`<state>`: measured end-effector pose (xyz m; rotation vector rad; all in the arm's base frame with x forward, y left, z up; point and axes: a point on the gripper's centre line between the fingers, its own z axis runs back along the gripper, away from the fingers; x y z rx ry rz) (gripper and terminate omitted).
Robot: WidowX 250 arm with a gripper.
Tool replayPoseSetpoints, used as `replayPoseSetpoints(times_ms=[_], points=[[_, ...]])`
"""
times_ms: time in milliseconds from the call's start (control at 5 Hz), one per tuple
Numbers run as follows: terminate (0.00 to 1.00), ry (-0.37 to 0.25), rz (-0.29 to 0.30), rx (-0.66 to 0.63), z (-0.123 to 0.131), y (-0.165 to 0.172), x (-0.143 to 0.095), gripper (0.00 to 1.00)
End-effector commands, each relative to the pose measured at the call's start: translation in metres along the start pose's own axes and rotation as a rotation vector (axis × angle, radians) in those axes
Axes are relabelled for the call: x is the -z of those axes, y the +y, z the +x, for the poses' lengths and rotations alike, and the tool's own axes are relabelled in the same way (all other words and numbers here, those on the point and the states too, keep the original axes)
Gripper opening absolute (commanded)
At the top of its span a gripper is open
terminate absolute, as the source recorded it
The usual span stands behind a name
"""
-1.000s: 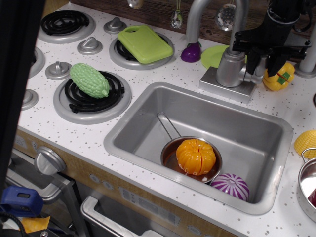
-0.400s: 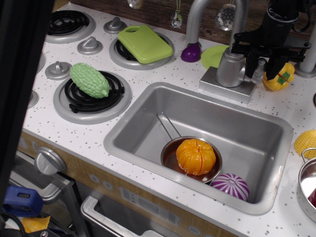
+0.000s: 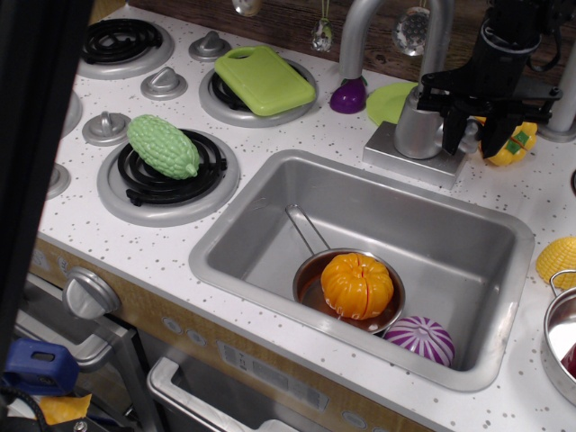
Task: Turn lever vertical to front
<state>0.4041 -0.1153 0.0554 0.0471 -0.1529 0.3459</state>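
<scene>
The lever (image 3: 468,134) is a short silver-grey handle sticking out of the right side of the faucet's cylindrical body (image 3: 416,121), behind the sink. My black gripper (image 3: 472,141) comes down from the top right. One finger (image 3: 452,137) stands left of the lever and the other to its right, with a gap between them, so the gripper looks open around the lever. The fingers hide most of the lever, so I cannot tell its angle. The tall curved spout (image 3: 360,22) rises behind the body.
The grey sink (image 3: 270,225) holds a small pan (image 3: 310,286) with an orange fruit (image 3: 357,284) and a purple onion (image 3: 420,338). A yellow pepper (image 3: 509,144) sits just behind the gripper. A green plate (image 3: 387,101), green board (image 3: 261,79), green gourd (image 3: 163,146) and stove knobs lie to the left.
The gripper has shifted slightly left, closer to the faucet body, and its left finger now overlaps the lever's inner end. Nothing else has moved.
</scene>
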Motion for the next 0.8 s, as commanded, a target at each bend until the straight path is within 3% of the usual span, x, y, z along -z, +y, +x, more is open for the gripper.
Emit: replayPoseSetpoints(times_ms=[0,400,600], points=[[0.00,-0.030,-0.038,0.045,-0.027,-0.019,-0.012,0.00],[0.00,-0.029,-0.067,0.053,-0.034,-0.018,0.007,0.00],[1.00,-0.035,-0.090,0.045,-0.035,-0.020,0.019,0.00]])
